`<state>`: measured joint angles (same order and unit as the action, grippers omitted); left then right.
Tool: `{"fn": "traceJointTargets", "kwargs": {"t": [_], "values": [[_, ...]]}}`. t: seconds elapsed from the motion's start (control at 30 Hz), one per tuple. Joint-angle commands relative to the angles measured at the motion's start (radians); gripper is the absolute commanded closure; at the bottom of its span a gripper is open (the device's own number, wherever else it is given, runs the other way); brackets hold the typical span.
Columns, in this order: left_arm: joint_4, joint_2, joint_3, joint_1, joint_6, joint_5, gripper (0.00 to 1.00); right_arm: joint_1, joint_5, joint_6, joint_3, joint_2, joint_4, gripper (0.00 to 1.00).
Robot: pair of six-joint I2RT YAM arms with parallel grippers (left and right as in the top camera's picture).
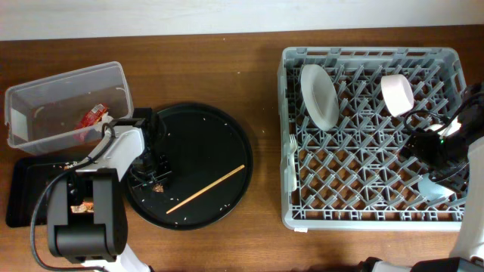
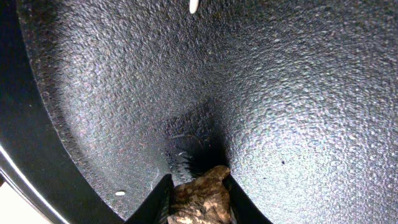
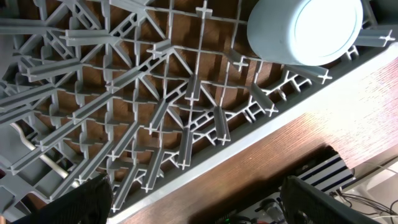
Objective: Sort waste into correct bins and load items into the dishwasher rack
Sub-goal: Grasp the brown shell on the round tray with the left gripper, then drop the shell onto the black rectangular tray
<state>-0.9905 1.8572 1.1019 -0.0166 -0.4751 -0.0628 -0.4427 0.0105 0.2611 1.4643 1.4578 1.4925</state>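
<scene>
My left gripper (image 1: 157,178) is down on the round black tray (image 1: 219,128), shut on a brown crumpled scrap of food waste (image 2: 200,198); the scrap fills the gap between the fingers in the left wrist view. A wooden chopstick (image 1: 206,190) lies on the tray to the right. My right gripper (image 1: 423,147) is open and empty above the right side of the grey dishwasher rack (image 1: 290,189). The rack holds a white plate (image 1: 318,94), a white cup and a light-blue cup, which also shows in the right wrist view (image 3: 305,30).
A clear plastic bin (image 1: 45,91) with a red wrapper (image 1: 93,114) stands at the far left. A black rectangular bin (image 1: 23,193) sits below it. A white fork (image 1: 292,162) lies along the rack's left edge. Small crumbs dot the tray.
</scene>
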Motion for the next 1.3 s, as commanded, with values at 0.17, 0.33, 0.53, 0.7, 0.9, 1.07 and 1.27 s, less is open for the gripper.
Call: {"fn": "traceJointTargets", "kwargs": {"t": [0.17,0.33,0.53,0.7,0.9,1.07,1.27], "values": [[-0.071,0.039,0.061,0.010,0.021,-0.056,0.99,-0.001,0.005,0.000,0.011,-0.003,0.000,0.11],[-0.178,-0.005,0.206,0.094,0.021,-0.062,1.00,-0.001,0.004,0.000,0.011,-0.003,0.000,0.11],[-0.162,-0.117,0.236,0.405,0.021,-0.061,0.99,-0.001,0.004,-0.003,0.011,-0.003,-0.001,0.11],[-0.089,-0.111,0.219,0.610,-0.007,-0.037,0.99,-0.001,0.004,-0.003,0.011,-0.003,-0.001,0.11],[-0.061,-0.087,0.219,0.707,-0.009,-0.035,0.96,-0.001,0.004,-0.003,0.011,-0.003,0.000,0.11],[-0.062,-0.065,0.216,0.720,-0.009,-0.035,0.81,-0.001,0.004,-0.003,0.011,-0.003,0.000,0.11],[-0.067,-0.041,0.215,0.720,-0.009,-0.031,0.54,-0.001,0.004,-0.003,0.011,-0.003,0.000,0.11]]}}
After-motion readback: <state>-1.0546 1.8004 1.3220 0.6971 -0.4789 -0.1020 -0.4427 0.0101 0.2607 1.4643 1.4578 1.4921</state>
